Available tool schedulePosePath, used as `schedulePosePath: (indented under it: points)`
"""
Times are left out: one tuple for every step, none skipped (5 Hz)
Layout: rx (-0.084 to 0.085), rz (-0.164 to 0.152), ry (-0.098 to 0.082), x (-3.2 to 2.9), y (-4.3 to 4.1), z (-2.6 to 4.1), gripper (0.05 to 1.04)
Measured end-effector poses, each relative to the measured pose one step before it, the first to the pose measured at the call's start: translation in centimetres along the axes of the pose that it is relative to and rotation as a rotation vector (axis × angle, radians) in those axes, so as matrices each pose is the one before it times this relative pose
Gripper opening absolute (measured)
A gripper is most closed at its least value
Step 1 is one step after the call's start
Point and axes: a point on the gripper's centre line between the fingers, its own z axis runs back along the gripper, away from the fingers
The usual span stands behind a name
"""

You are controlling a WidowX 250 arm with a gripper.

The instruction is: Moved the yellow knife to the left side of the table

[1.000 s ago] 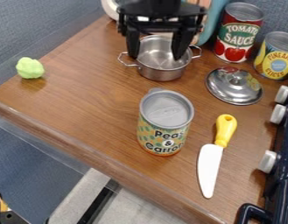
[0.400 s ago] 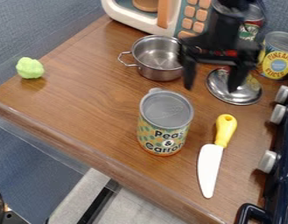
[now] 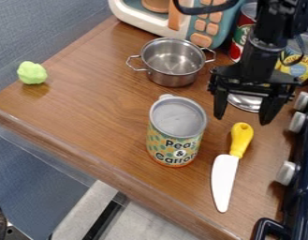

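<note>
Nearest lies the knife (image 3: pixel 224 180), its smooth white blade broad and round-tipped, its yellow handle bulbous with a hole near the end; it rests flat on the table (image 3: pixel 99 103), between the patterned can (image 3: pixel 175 147) and the dark, glossy stove (image 3: pixel 303 187) with its pale, stubby knobs (image 3: pixel 285 173); the can stands upright, a ridged cylinder with a dull grey top. Just beyond the knife's handle hangs the black, angular pincer (image 3: pixel 242 120), its fingers wide apart and nothing between them; behind it shows part of a shiny metal lid (image 3: pixel 246 102). Farther back sit a polished metal pot (image 3: pixel 172 63) with two wire loop handles, and a lumpy, pale green toy (image 3: pixel 32 73); then a red can (image 3: pixel 241 40), a yellow can (image 3: pixel 300 68) and a toy microwave (image 3: pixel 134 13) with rounded orange buttons. The table is brown, wood-grained, with a rounded edge; a textured blue-grey wall (image 3: pixel 43 28) rises behind.
</note>
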Motion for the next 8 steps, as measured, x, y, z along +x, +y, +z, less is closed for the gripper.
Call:
schedulePosePath:
  points:
    - [0.021,-0.0478,-0.0076,-1.308,-0.33,-0.896,1.0]
    - [0.031,-0.0041,0.0172,-1.113,0.329,-0.742,1.0]
    - [0.0187,-0.0521,-0.0177,-0.955,-0.586,-0.222,0.947]
    - [-0.0004,-0.0121,-0.0305,-0.186,-0.448,-0.189,0.656]
    - [0.0342,-0.0051,-0.0282,-0.342,-0.052,-0.074,0.405]
    - [0.0139,0.0093,-0.0005,-0.012,0.232,-0.03,0.397]
    - [0.0138,-0.0037,-0.0016,0.275,0.187,0.355,0.397]
    - [-0.0181,0.0243,-0.0268,1.635,0.99,1.507,0.397]
